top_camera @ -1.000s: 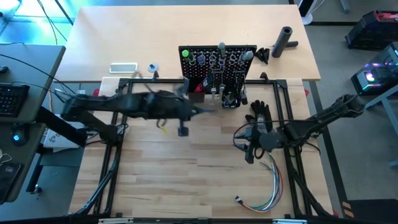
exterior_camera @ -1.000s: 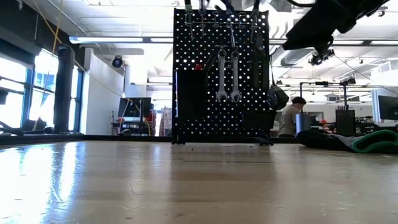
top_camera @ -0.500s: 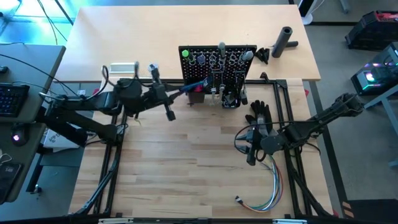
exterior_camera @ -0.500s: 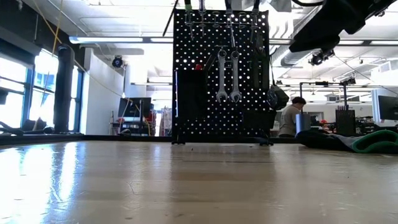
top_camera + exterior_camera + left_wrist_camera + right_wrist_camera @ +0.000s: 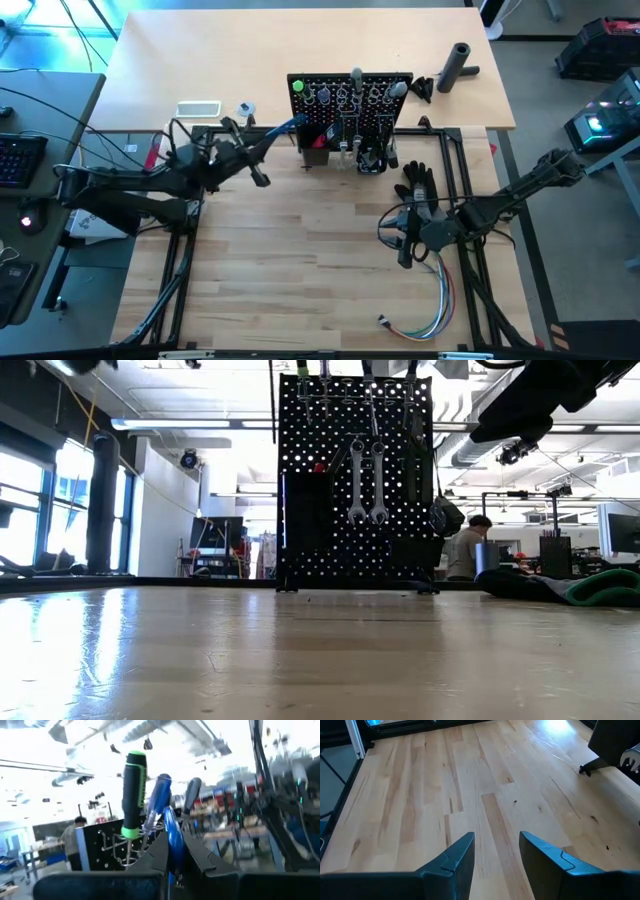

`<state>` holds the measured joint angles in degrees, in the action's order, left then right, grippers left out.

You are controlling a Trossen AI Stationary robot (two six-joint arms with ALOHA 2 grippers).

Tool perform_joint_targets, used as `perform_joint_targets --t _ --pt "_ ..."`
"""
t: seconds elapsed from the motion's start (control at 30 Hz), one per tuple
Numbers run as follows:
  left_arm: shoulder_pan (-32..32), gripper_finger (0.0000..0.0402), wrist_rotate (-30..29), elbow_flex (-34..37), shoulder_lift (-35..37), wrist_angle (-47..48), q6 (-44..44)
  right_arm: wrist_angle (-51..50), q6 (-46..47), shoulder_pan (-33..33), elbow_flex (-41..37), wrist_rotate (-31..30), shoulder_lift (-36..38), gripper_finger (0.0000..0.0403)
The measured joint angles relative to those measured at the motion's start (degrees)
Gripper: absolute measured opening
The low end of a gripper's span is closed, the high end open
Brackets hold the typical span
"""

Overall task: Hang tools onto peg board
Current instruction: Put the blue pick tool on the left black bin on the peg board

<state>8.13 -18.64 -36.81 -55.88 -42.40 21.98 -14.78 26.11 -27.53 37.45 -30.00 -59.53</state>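
a light wooden table [image 5: 300, 260] of butcher-block planks carries everything, with a paler board [image 5: 200, 50] adjoining its far side. the black peg board [image 5: 350, 105] stands upright on its base near the far middle, and a black cylinder [image 5: 458, 66] lies off to its right. a black glove [image 5: 418, 182] and a bundle of coloured wires [image 5: 425, 310] lie on the right part of the planks.

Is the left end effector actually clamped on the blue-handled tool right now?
Touching. The left wrist view shows the left end effector with both fingers pressed against the blue-handled tool between them, no gap on either side.
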Motion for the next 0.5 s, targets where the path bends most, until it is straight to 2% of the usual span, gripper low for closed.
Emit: perform_joint_targets --t 0.17,0.5 --pt "3.7 0.0016 3.1 5.6 -1.2 -10.3 -4.1 0.4 0.9 0.0 0.0 0.0 0.0 0.0151" --pt "8.4 0.0016 7.8 7.0 -8.3 -17.1 -8.4 2.2 0.9 0.0 0.0 -1.0 0.0 0.0151"
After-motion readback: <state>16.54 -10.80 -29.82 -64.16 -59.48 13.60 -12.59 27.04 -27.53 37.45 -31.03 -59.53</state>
